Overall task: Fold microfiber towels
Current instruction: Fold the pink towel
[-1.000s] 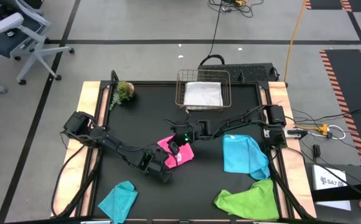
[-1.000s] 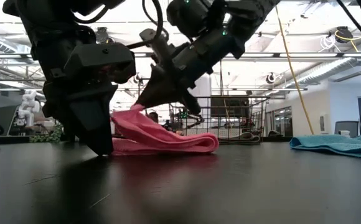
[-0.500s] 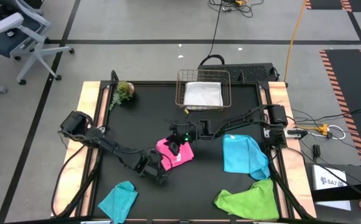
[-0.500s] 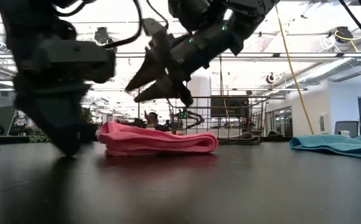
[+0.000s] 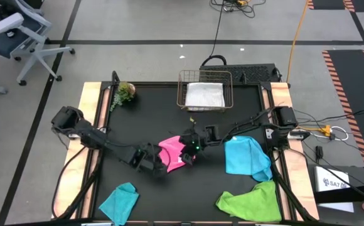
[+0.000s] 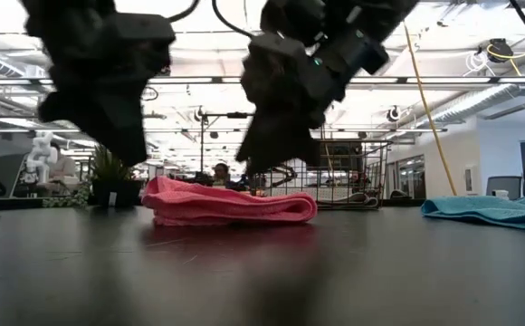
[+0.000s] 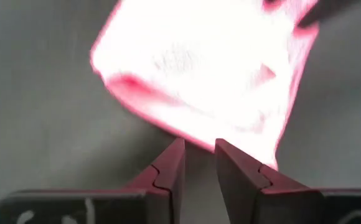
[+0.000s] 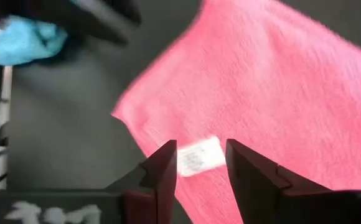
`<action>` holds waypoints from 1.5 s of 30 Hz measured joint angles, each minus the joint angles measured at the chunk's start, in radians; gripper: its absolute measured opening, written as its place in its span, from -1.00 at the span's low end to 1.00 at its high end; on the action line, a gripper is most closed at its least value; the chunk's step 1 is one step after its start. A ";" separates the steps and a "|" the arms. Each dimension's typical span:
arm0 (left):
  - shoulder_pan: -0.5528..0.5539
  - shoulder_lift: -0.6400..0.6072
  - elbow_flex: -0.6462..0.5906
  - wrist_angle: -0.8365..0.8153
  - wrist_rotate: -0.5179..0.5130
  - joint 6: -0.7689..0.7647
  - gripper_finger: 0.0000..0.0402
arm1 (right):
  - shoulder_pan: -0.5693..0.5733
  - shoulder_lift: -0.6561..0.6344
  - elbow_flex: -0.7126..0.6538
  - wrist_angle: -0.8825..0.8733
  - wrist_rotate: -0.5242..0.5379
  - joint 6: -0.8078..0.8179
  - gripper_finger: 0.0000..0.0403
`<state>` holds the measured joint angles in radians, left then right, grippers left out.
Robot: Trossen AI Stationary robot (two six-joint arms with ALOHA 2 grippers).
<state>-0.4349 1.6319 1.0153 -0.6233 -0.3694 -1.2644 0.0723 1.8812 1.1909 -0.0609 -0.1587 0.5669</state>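
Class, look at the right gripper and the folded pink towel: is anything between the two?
Nothing visible. The right gripper hangs open just above the pink towel, its fingers either side of the towel's white label. The left gripper sits at the towel's opposite edge.

Black matte table top [image 5: 150,107] with pale wooden side rails. Brown wire basket [image 5: 204,80] at the far edge, centre. Small green potted plant [image 5: 126,91] at the far left corner. Grey office chair [image 5: 16,32] on the floor, beyond the table. Orange cable [image 5: 299,28] across the floor.
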 joint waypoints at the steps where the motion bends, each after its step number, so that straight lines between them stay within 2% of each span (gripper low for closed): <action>1: 0.017 -0.001 0.000 0.018 -0.002 0.019 -0.55 | 0.003 0.000 -0.020 0.013 0.007 0.014 -0.37; 5: 0.080 0.002 0.000 0.062 0.008 0.101 -0.55 | 0.011 0.000 -0.094 0.113 0.036 0.069 -0.38; 13: 0.158 0.004 0.002 0.145 0.010 0.215 -0.55 | 0.011 0.001 -0.180 0.193 0.059 0.122 -0.38; 20: 0.168 0.004 0.002 0.149 0.031 0.232 -0.55 | 0.052 -0.002 -0.222 0.204 0.057 0.150 -0.38; 25: 0.166 0.004 0.002 0.150 0.046 0.235 -0.55 | 0.081 -0.030 -0.229 0.233 0.000 0.180 -0.38; 27: 0.166 0.004 0.002 0.153 0.055 0.239 -0.55 | 0.083 -0.063 -0.229 0.265 0.004 0.162 -0.38; 29: 0.165 0.004 0.002 0.154 0.067 0.240 -0.55 | 0.070 -0.106 -0.223 0.263 0.056 0.129 -0.40; 32: 0.159 0.004 0.002 0.154 0.076 0.241 -0.55 | 0.040 -0.143 -0.223 0.229 0.128 0.072 -0.52; 37: 0.148 0.004 0.002 0.156 0.076 0.239 -0.55 | -0.004 -0.148 -0.223 0.220 0.130 0.027 -0.94; 45: 0.120 0.004 0.002 0.214 0.075 0.227 -0.55 | -0.014 -0.061 -0.223 0.213 0.132 0.019 -1.00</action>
<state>-0.3146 1.6360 1.0168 -0.4092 -0.2941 -1.0373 0.0586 1.8198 0.9676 0.1518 -0.0269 0.5857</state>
